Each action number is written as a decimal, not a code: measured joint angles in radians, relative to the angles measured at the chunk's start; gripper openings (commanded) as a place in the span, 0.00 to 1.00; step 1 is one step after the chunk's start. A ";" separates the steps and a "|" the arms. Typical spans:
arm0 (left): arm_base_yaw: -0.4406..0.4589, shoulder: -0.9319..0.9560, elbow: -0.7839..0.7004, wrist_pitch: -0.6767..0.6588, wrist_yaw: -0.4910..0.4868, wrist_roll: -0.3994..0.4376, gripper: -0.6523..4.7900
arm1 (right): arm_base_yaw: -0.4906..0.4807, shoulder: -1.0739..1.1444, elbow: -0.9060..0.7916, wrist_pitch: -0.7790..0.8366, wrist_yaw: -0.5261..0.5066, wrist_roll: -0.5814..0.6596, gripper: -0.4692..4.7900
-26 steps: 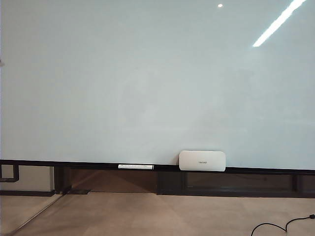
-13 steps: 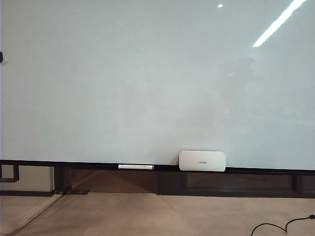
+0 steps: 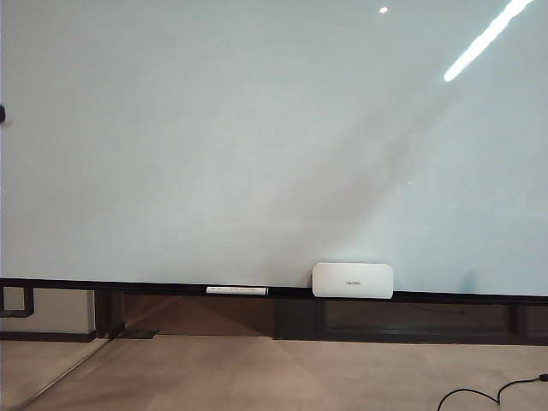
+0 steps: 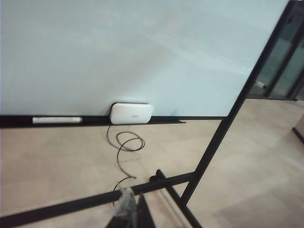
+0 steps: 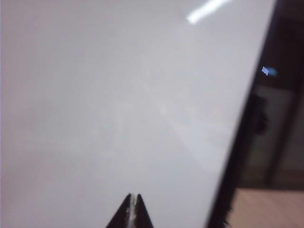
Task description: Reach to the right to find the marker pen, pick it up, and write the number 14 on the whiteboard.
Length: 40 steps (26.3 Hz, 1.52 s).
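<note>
Marker pen [image 3: 237, 290] lies flat on the whiteboard [image 3: 257, 137] ledge, beside white box [image 3: 352, 280]; likely light, stiff, slick: grip mid-barrel; right gripper [image 5: 133, 207] clenched, empty, facing board; left gripper [image 4: 128, 209] low over the floor, state unclear; no 14 yet

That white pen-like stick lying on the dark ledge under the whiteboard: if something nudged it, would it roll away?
Probably. The white stick looks slim and round, so a sideways nudge could roll it off the narrow dark ledge. Pushed lengthwise toward the white box, it would more likely slide. It looks rigid and light. Neither the right gripper, shut, nor the left gripper is near it.
</note>
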State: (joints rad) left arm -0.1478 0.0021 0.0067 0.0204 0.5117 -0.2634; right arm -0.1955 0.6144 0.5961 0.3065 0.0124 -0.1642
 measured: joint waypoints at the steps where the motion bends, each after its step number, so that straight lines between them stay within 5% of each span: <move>1: -0.007 0.000 0.000 -0.014 -0.019 0.000 0.11 | -0.036 0.037 0.021 0.003 -0.021 0.002 0.08; 5: -0.011 0.000 0.000 -0.041 -0.075 -0.002 0.11 | -0.150 0.187 0.105 0.087 -0.144 0.057 0.08; 14: -0.011 0.000 0.000 -0.040 -0.154 -0.014 0.11 | -0.188 0.394 0.125 0.246 -0.116 0.107 0.08; 23: -0.013 0.000 0.000 -0.014 -0.110 -0.021 0.11 | -0.317 0.609 0.127 0.348 -0.165 0.110 0.08; 27: -0.013 0.000 0.000 -0.021 -0.093 0.016 0.11 | -0.422 0.743 0.128 0.459 -0.169 0.229 0.08; 40: -0.013 0.000 0.000 -0.070 -0.138 0.043 0.11 | -0.461 0.851 0.128 0.486 -0.261 0.245 0.09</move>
State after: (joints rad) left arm -0.1604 0.0021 0.0067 -0.0494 0.3733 -0.2207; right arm -0.6563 1.4654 0.7239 0.7929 -0.2489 0.0807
